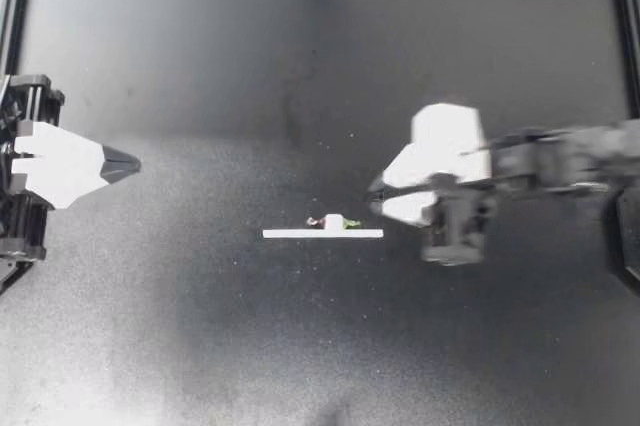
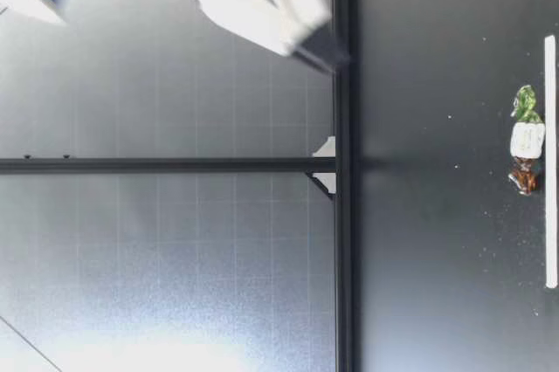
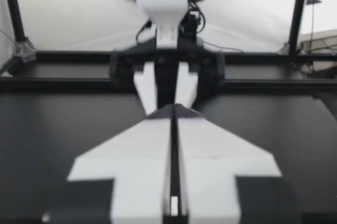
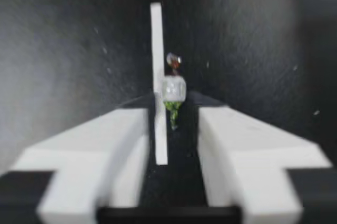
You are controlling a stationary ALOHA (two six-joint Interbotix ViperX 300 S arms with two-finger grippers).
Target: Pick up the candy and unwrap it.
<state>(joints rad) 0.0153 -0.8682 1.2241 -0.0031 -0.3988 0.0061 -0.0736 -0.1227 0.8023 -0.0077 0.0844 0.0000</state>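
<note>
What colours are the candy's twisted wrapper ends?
One green, one brown, white middle; the candy shows best in the low view.

A thin white strip (image 1: 290,234) lies flat on the dark tabletop (image 1: 200,326). A black frame bar (image 2: 342,302) runs along the far edge.

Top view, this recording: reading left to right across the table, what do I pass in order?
left gripper → candy → right gripper. The white strip lies alongside the candy and spans past it on both sides, so it has no clear place in the order.
</note>
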